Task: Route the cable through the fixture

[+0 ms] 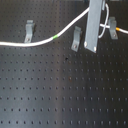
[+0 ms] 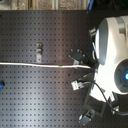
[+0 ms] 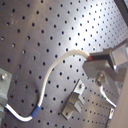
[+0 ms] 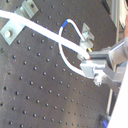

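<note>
At the first exterior view's left, the cable (image 1: 30, 43) lies slack on the black perforated counter (image 1: 55, 95) and passes just in front of the leftmost clip (image 1: 29, 31), beside it rather than seated in it. Its loose lie suggests that stretch is simply trailing free. Moving right, a short green band (image 1: 56, 37) marks the point where the cord starts to rise off the counter, climbing above the middle clip (image 1: 76, 39) instead of threading through it. That lift makes sense: the cord has to be carried over a clip before it can be lowered into the slot.

Further right, the tool (image 1: 93, 30) hangs down over the board, its flat grey finger hiding where the cord goes. In the first wrist view the tool (image 3: 102, 59) is pinching the cable (image 3: 55, 75) near its reddish band, with the fingers pressed onto the cord so its end can be steered. At the far right, a third clip (image 1: 113, 26) stands with the orange-marked stretch of cord running through it. I judge the routing is barely begun, since only that third clip seems to hold the cord.
</note>
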